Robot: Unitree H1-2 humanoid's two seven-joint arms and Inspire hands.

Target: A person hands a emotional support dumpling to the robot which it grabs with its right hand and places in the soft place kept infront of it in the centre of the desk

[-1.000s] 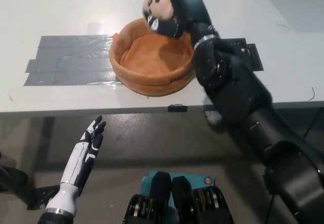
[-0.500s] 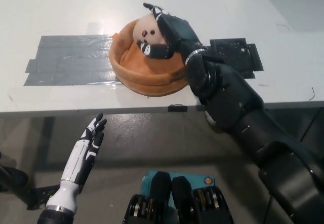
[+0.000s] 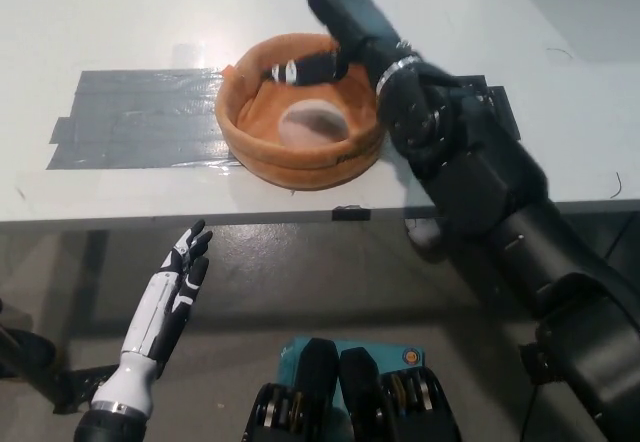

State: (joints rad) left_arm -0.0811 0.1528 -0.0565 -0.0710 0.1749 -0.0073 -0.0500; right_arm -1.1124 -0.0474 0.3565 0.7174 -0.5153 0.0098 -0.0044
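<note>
White worktop (image 3: 120,22), grey tape patch. Dumpling (image 3: 312,122) blurred inside orange soft bowl (image 3: 300,162), just below and nearer than right hand (image 3: 335,22), spread wide, holding nothing. Left hand (image 3: 175,287) low, idle, fingers apart.

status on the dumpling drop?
Done: the dumpling lies blurred inside the orange soft bowl on the desk. In hand: nothing; the right hand is open over the far rim. Left: pull that arm clear. The left hand rests open below the desk edge.
</note>
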